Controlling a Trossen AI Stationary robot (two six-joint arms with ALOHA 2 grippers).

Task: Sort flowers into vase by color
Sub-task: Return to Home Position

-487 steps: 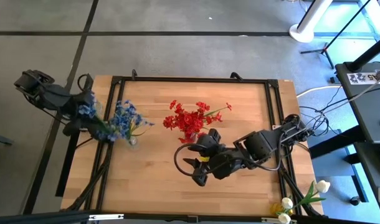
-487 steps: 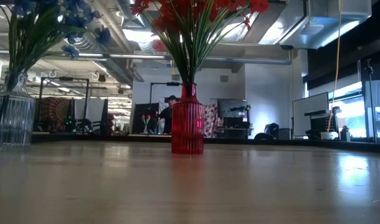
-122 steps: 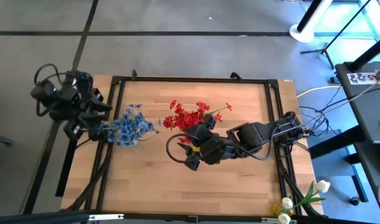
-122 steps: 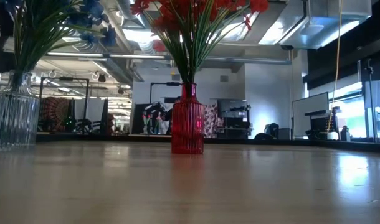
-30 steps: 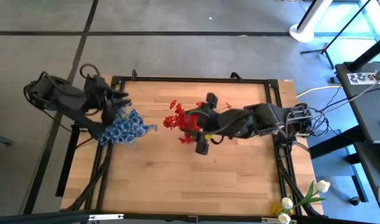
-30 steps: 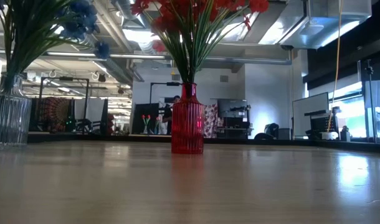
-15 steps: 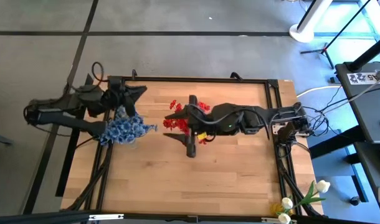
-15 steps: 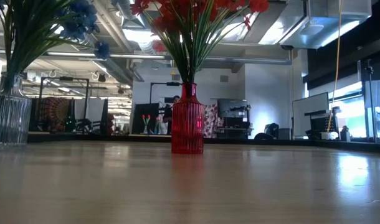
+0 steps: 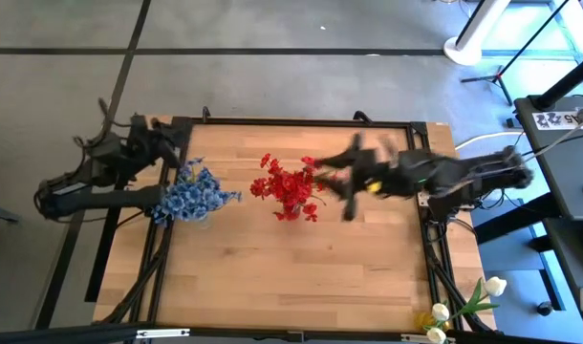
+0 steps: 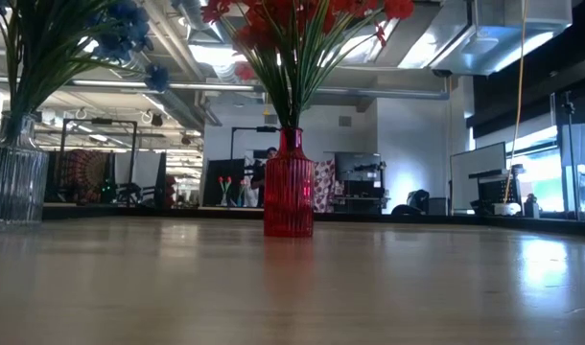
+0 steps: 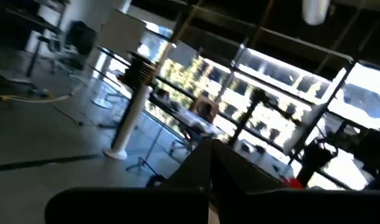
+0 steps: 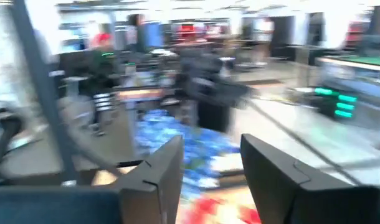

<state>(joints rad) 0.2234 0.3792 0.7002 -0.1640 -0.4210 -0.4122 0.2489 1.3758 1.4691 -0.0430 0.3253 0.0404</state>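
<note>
Red flowers: standing in your red vase, mid-table.
Blue flowers: in the clear vase.
Left gripper: closed, empty, near the blue.
Right gripper: fingers apart, empty, beside the red.

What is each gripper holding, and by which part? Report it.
Nothing is held. The right gripper is open and empty, the left gripper shut on nothing. Blue flowers sit in the clear vase, red flowers in the red vase.

The high view looks straight down from well above the whole bench. The low view sits at bench-top height, near the red vase, facing the room. Both share the red flowers. Wrist views look outward past their jaws.
</note>
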